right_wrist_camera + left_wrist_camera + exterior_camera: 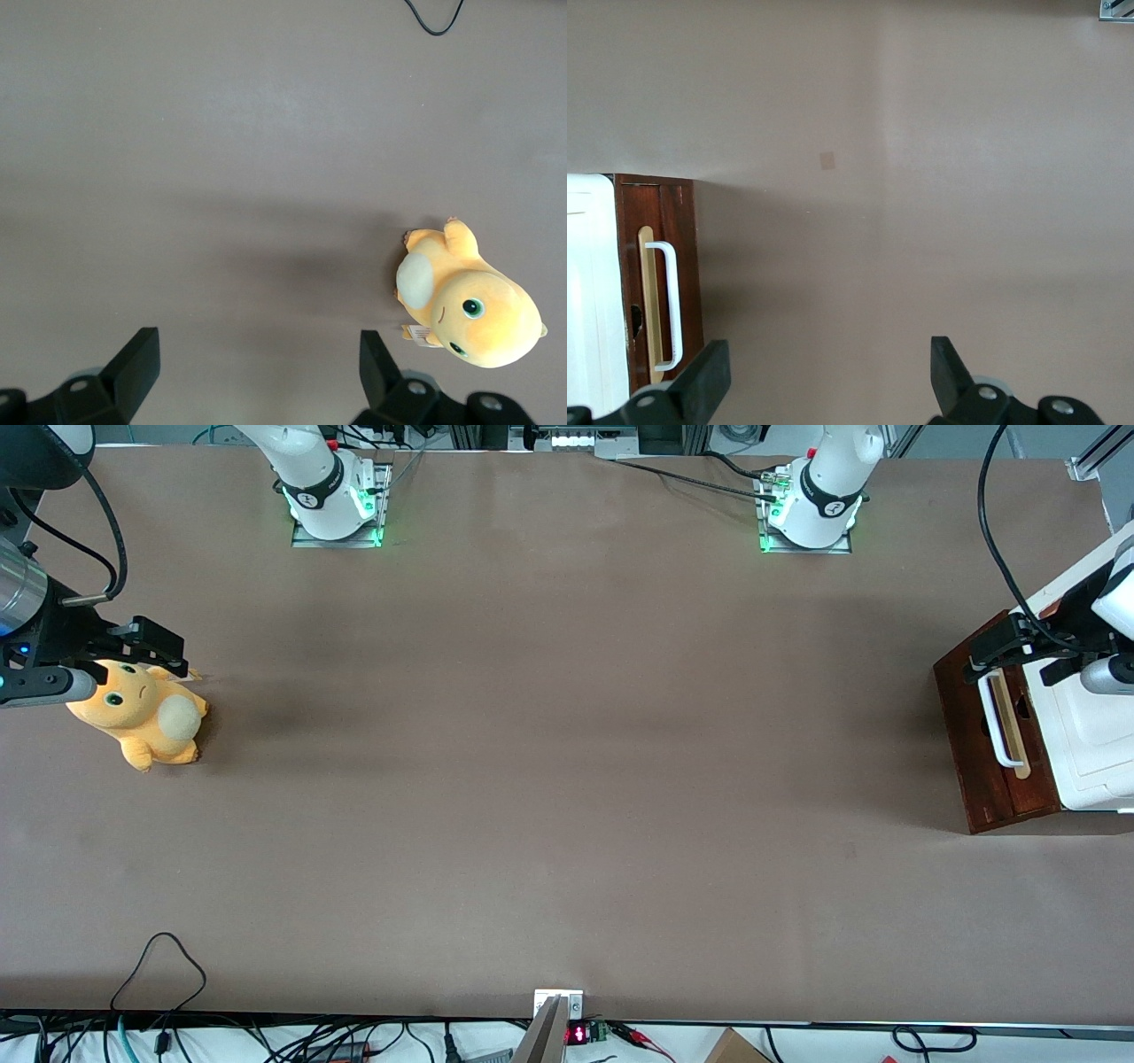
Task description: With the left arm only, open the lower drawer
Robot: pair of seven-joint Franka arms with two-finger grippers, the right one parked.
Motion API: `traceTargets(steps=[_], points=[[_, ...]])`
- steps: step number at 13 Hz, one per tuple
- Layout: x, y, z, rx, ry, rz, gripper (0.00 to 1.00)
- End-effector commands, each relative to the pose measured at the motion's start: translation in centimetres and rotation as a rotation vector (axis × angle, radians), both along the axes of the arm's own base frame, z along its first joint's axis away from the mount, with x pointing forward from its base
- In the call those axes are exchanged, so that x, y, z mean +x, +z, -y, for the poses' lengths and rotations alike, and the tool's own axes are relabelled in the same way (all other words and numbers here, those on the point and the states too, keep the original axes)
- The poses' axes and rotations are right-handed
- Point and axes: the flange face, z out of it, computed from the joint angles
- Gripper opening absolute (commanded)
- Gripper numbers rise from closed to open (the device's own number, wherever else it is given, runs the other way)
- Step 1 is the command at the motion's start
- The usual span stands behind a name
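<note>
A wide brown table (549, 779) fills the scene, and at the working arm's end of it stands a white cabinet (1094, 753) whose dark reddish-brown wooden lower drawer (966, 735) faces toward the parked arm's end of the table. The drawer front is a long panel, its long axis running from nearer the front camera to farther from it, and it sits flush with the cabinet, not pulled out. Along that same axis lies a pale wood strip (647, 301), and over it a white bar handle (997, 722) curved at both ends. The glossy white left arm (1112, 602) reaches in above the cabinet, and its black gripper (1001, 651) hangs over the farther end of the drawer front, high above the handle. In the wrist view the two black fingers (709, 376) stand wide apart with bare table between them, gripping nothing. Toward the parked arm's end lies a small orange plush toy (142, 713) with a cream belly.
</note>
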Motion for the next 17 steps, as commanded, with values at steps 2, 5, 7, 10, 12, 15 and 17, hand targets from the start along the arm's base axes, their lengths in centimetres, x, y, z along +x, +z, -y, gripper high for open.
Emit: traceTargets(steps=[2,5,7,10,12,15,17], points=[[-0.4,0.4,0.3,0.014,-0.002,-0.015,1.00],[-0.3,0.3,0.1,0.014,0.000,-0.018,1.00],[-0.2,0.1,-0.2,0.015,0.004,-0.021,1.00],[-0.2,-0.2,-0.3,0.028,0.001,-0.030,1.00],[-0.2,0.0,0.0,0.056,-0.005,-0.025,1.00],[0.1,-0.9,-0.3,0.043,0.009,-0.042,1.00],[0.5,-1.9,-0.3,0.046,0.011,-0.061,1.00]])
